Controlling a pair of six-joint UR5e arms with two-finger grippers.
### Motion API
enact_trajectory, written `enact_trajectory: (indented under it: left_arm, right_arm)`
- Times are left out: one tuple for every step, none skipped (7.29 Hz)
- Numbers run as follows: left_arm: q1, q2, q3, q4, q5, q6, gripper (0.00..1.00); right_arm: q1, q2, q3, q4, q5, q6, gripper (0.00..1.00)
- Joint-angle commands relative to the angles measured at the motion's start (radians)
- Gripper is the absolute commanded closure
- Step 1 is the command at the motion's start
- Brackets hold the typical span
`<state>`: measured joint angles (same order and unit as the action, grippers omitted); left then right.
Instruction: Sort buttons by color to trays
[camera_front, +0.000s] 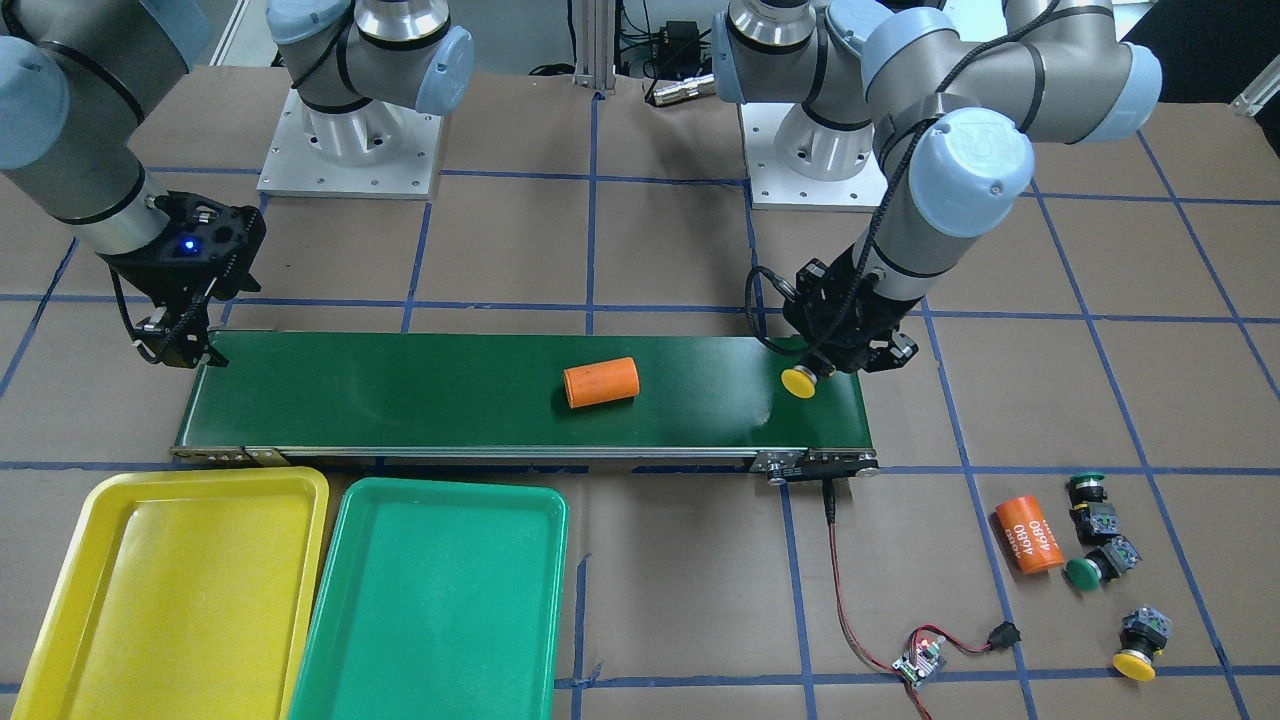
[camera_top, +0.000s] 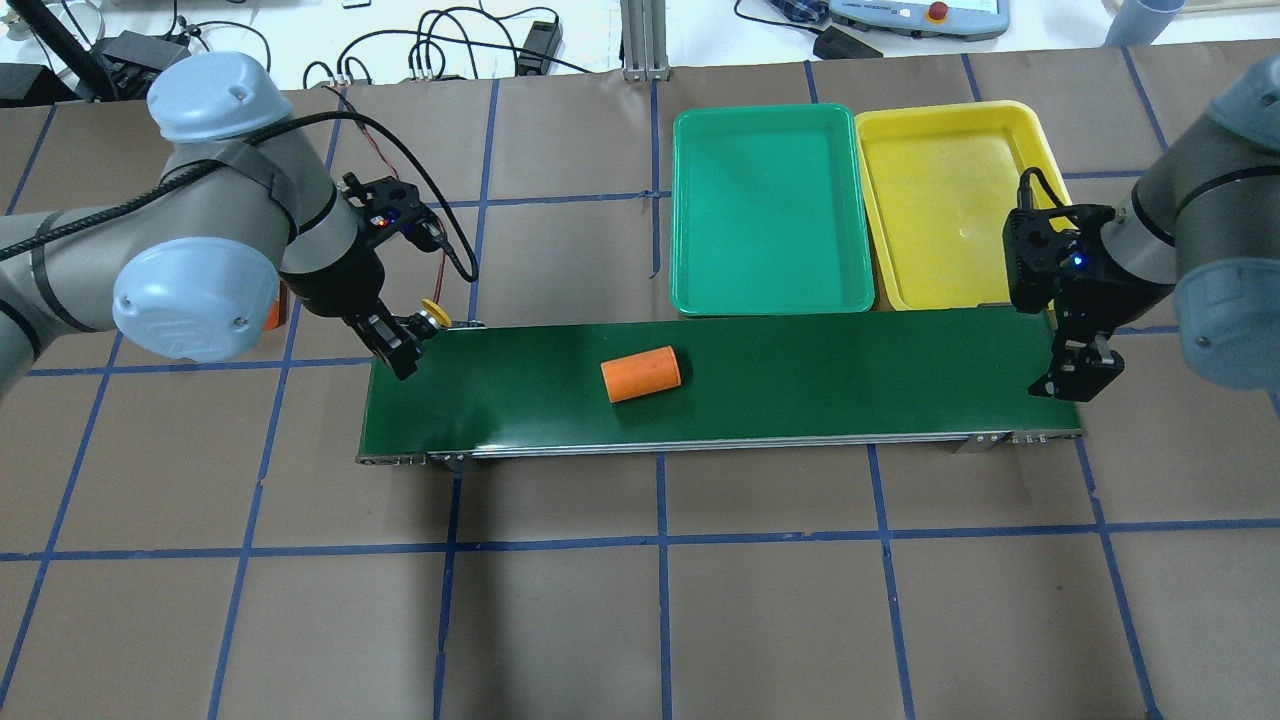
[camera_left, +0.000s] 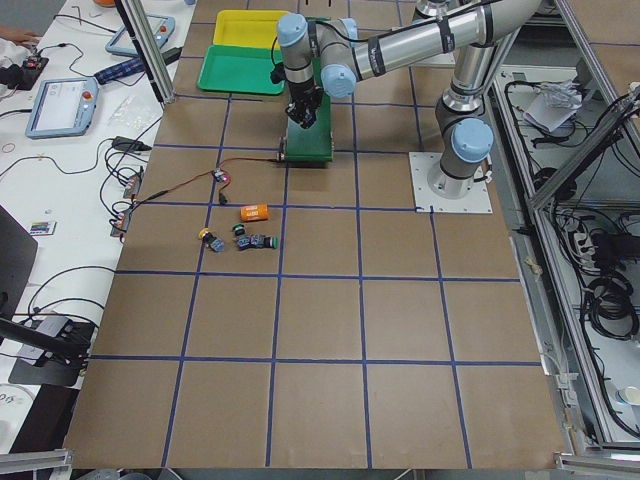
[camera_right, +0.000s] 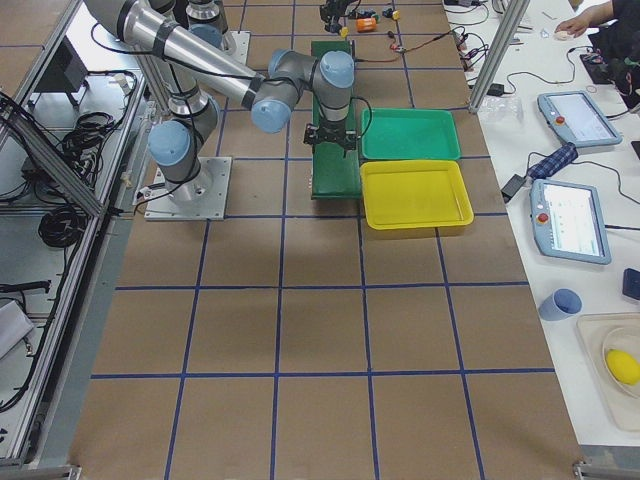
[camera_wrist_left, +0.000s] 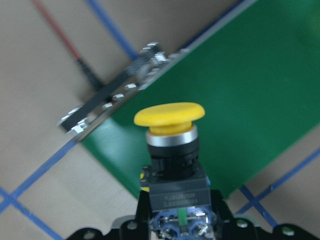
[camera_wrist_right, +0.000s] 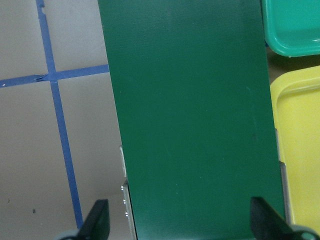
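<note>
Holding one yellow button (camera_front: 798, 381) by its body, your left gripper (camera_front: 832, 362) is clamped above its end of the conveyor belt (camera_front: 400, 400). Your right gripper (camera_front: 178, 345): spread wide, empty, over the far end. Beside that one, yellow tray (camera_front: 170, 600), green tray (camera_front: 440, 600): no buttons in either. Three loose buttons (camera_front: 1085, 572) lie on the papered, blue-taped table (camera_front: 650, 250) beyond the left gripper. Judged: sorting barely begun.

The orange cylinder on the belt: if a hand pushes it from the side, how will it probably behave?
The cylinder lies on its round side, lengthwise along the belt, so a sideways push would likely roll it toward the belt's edge. A push on its flat end should rather slide it. It looks stiff and smooth, so it may slip in a grasp.
</note>
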<state>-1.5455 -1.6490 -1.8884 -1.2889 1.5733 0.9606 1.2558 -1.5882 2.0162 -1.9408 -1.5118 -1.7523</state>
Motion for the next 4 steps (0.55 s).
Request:
enact_trajectory:
  left_arm:
    - [-0.024,0.064,-0.128,0.081,0.001,0.246,1.00]
    - [-0.024,0.072,-0.205,0.206,-0.001,0.373,1.00]
    - [-0.024,0.064,-0.224,0.285,-0.012,0.467,1.00]
    - [-0.024,0.037,-0.222,0.302,-0.012,0.512,1.00]
  right_arm:
    - [0.008,0.017,-0.004,0.014,-0.011,-0.003,0.00]
    - [0.007,0.010,0.010,0.017,-0.004,-0.001,0.00]
    - [0.008,0.016,0.010,0.017,0.001,0.002,0.00]
    - [0.008,0.008,0.010,0.017,0.002,0.007,0.00]
